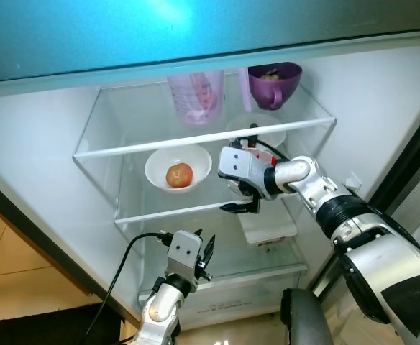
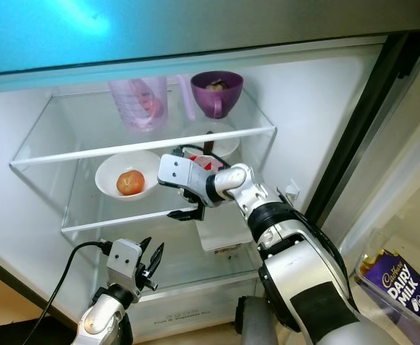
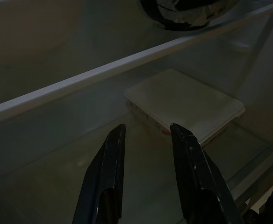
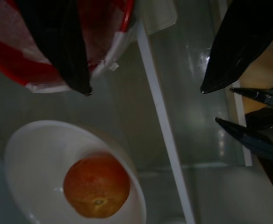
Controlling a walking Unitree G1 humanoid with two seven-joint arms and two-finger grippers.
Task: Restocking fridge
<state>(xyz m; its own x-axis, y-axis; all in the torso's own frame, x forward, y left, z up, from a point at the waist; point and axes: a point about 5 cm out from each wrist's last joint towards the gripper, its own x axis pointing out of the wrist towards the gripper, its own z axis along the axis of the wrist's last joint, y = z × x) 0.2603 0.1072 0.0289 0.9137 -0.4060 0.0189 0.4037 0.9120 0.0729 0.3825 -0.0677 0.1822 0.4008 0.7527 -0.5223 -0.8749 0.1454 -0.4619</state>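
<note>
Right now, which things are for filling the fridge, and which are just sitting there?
For the job:
right gripper, open, beside the red-and-white packet at the middle shelf
left gripper, open, lower down

Just sitting there:
white bowl with a round orange-red fruit
pink jug
purple cup
flat white box
chocolate bar in the door
</note>
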